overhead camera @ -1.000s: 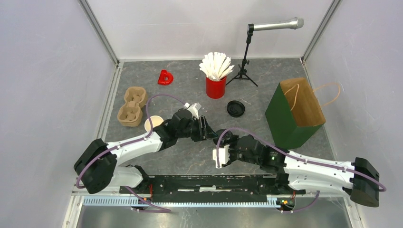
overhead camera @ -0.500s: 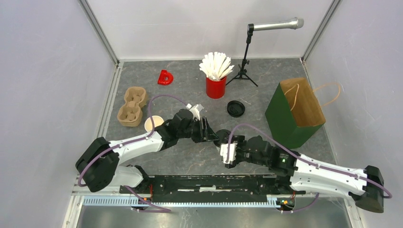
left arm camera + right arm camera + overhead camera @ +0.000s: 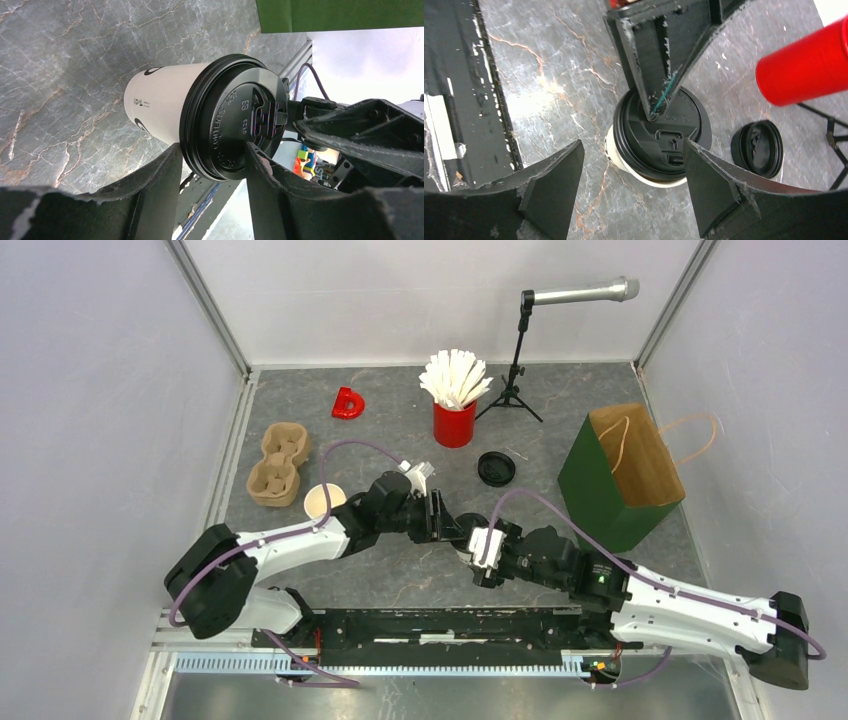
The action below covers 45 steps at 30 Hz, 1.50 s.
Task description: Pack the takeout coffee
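Note:
One takeout coffee cup (image 3: 155, 100), white with its black lid (image 3: 664, 140) on, stands on the grey table. My left gripper (image 3: 212, 150) is part open at the lid rim, with one finger (image 3: 649, 75) lying across the lid top. From above, my right gripper (image 3: 631, 145) stands open astride this cup, and its right finger (image 3: 709, 185) is close to the lid edge. In the top view both grippers meet mid-table, the left gripper (image 3: 445, 525) beside the right gripper (image 3: 478, 558), and they hide most of the cup. A second white cup (image 3: 322, 500) stands open at the left. Its loose black lid (image 3: 496, 468) lies further back.
The brown pulp carrier (image 3: 278, 465) sits at the left. A red cup of white sticks (image 3: 454, 423) stands behind the grippers. A green paper bag (image 3: 620, 480) stands open at the right. A red D-shaped piece (image 3: 348, 403) and a microphone tripod (image 3: 515, 380) are at the back.
My right gripper has opened wider and risen slightly over the lidded cup. The left gripper has stayed part open and shifted slightly right.

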Tool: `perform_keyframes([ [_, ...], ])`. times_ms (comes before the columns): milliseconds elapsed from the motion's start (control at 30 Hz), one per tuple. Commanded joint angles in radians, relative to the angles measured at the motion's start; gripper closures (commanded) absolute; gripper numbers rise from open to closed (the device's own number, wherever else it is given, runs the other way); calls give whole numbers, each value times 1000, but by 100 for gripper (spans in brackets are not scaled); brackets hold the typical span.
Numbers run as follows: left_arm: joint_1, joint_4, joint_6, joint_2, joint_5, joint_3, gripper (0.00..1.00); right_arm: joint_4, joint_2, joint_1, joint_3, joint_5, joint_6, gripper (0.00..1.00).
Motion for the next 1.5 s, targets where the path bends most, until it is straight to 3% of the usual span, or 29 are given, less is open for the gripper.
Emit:
perform_keyframes([
  [0,-8,47,44,22,32,47,44,-9,3,3,83,98,99,21],
  [167,-11,45,49,23,33,52,44,-3,-46,3,103,336,439,23],
  [300,-11,37,57,22,25,54,44,-96,-38,3,135,497,673,26],
  [500,-13,37,58,26,23,61,43,-161,37,1,170,602,814,23],
  [633,-14,36,58,28,20,63,43,-148,67,-22,173,606,836,17],
  [900,-20,36,60,35,17,65,43,-46,84,-118,87,423,861,19],
  [1033,-21,36,61,41,16,67,43,-36,77,-142,41,408,889,20],
  [1467,-22,5,70,27,-7,71,41,-5,72,-168,-14,332,904,37],
])
